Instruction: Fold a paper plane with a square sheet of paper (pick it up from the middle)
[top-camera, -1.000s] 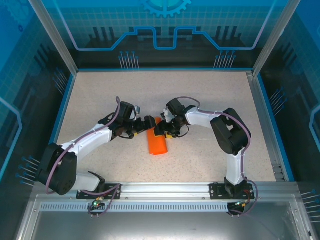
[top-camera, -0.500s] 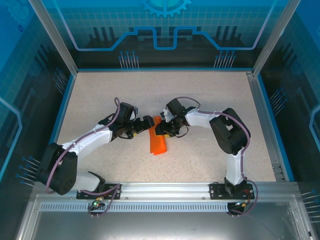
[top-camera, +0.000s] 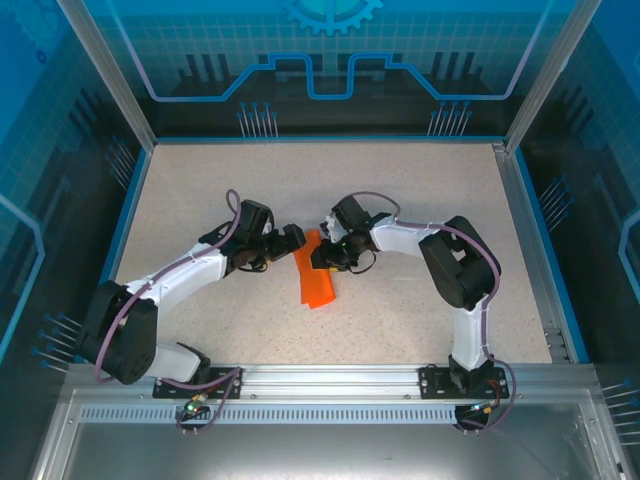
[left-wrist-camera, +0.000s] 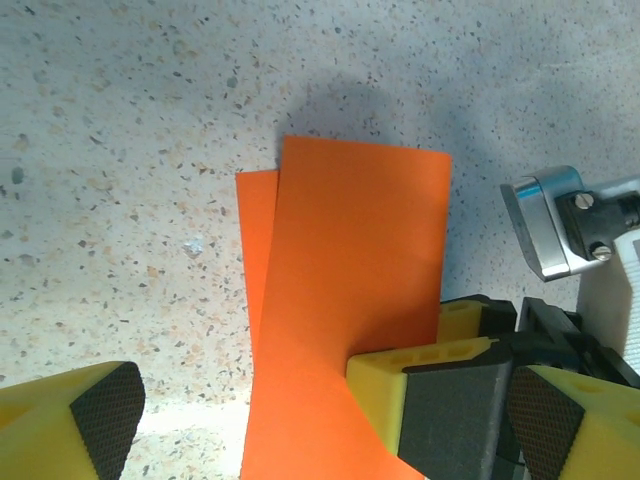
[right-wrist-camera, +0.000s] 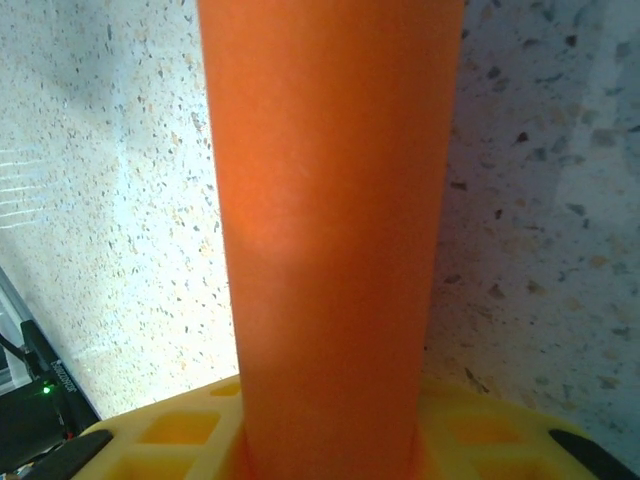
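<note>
Top view first: your bright orange sheet of paper (top-camera: 316, 285), folded down to a long narrow strip, lies flat on the speckled beige tabletop (top-camera: 200, 190), pretty much dead centre between the two arms. It runs from the far end towards you, slightly tilted. The left gripper (top-camera: 295, 238) sits just beside the strip's far end on its left. The right gripper (top-camera: 320, 258) comes in from the other side and is right on that same end.

Left wrist cam: your left gripper (left-wrist-camera: 330, 415) is spread wide, one yellow finger (left-wrist-camera: 100, 410) on each side of the paper (left-wrist-camera: 350, 260), neither one touching it. You can see two layers here, with a lower one peeking out along the left edge. The right gripper's yellow fingertip (left-wrist-camera: 430, 385) sits on the strip's right edge.

Right wrist cam: the paper (right-wrist-camera: 330, 230) runs straight up the middle, bowed a bit like a tube, passing down between the two yellow fingers. The strip is between the fingers, but honestly you can't tell whether they're actually clamped on it.
</note>
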